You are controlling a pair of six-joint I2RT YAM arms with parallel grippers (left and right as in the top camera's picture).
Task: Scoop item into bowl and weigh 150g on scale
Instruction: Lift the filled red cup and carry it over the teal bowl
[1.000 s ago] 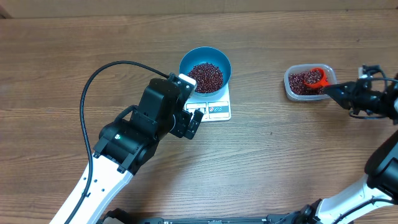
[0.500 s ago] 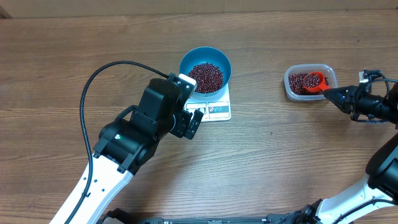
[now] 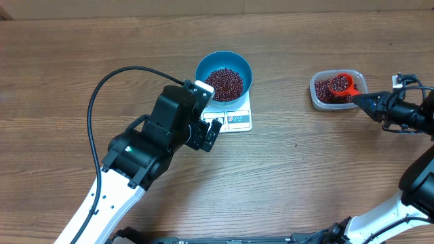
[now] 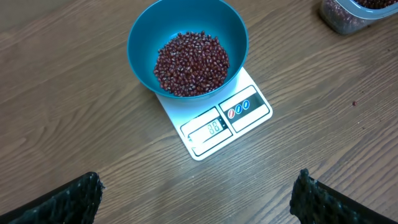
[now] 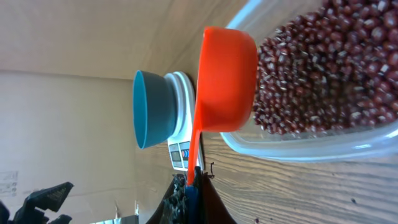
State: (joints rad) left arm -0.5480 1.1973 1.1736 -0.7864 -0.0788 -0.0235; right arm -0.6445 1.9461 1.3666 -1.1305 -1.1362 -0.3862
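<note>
Beans point(image 3: 224, 83) are sitting heaped in the blue bowl point(image 4: 142, 46), which is standing on the white scale point(image 4: 249, 112). The left gripper point(image 4: 196, 208) is hanging wide open just in front of the scale. The right gripper point(image 3: 361, 100) is clamping the handle of an orange scoop point(image 3: 345, 84), holding it over the clear tub point(image 3: 316, 97) of beans.

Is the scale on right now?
On: the scale shows dark digits in its display, in front of the bowl of beans; the reading itself is too blurry to tell.
</note>
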